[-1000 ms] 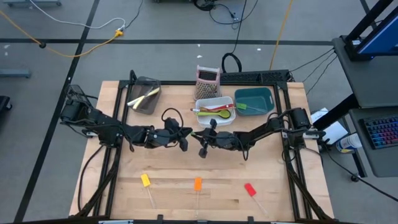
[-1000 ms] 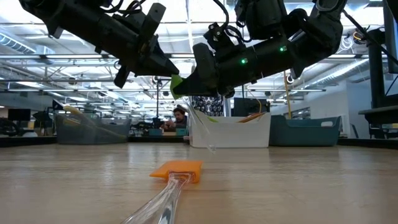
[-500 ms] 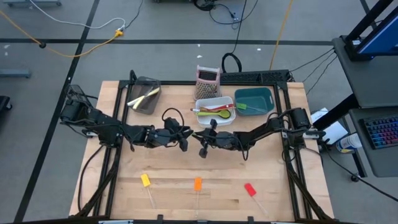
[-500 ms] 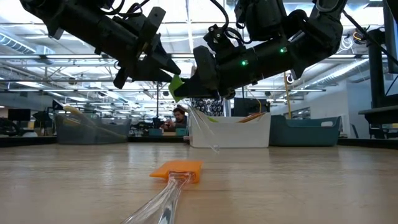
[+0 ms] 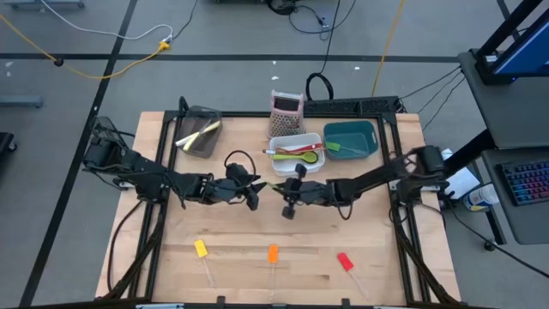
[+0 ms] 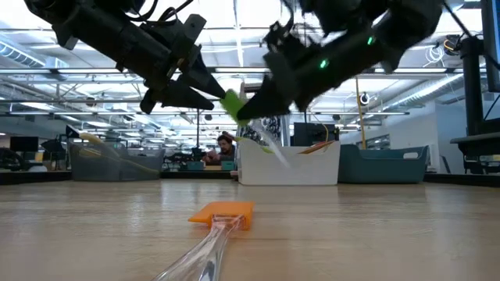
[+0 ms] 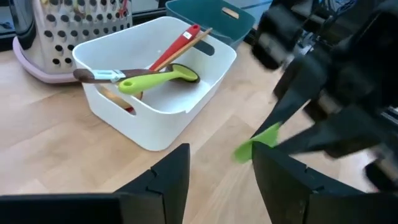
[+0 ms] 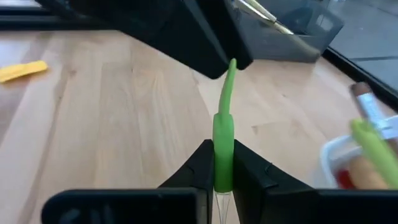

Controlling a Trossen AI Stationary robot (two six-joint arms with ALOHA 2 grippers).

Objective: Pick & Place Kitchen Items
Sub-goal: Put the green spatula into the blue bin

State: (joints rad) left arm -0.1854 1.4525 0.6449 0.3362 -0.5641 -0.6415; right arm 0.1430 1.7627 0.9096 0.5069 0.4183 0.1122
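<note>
Right gripper point(image 8: 222, 171): clamped on green spatula point(image 8: 224, 127), held above mid-tabletop point(image 5: 257, 283), just in front of white bin point(image 5: 296, 163).
Left gripper point(image 7: 217, 168): fingers apart, nothing between them; spatula's green head just past its tips.
Near edge: yellow point(image 5: 200, 248), orange point(image 5: 273, 253), red point(image 5: 344, 261) spatulas lying flat.

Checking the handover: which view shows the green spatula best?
Right wrist view: the green spatula sits pinched in the right tool. Left wrist view shows only its green head, low view its clear handle too; the high view barely shows it.
</note>
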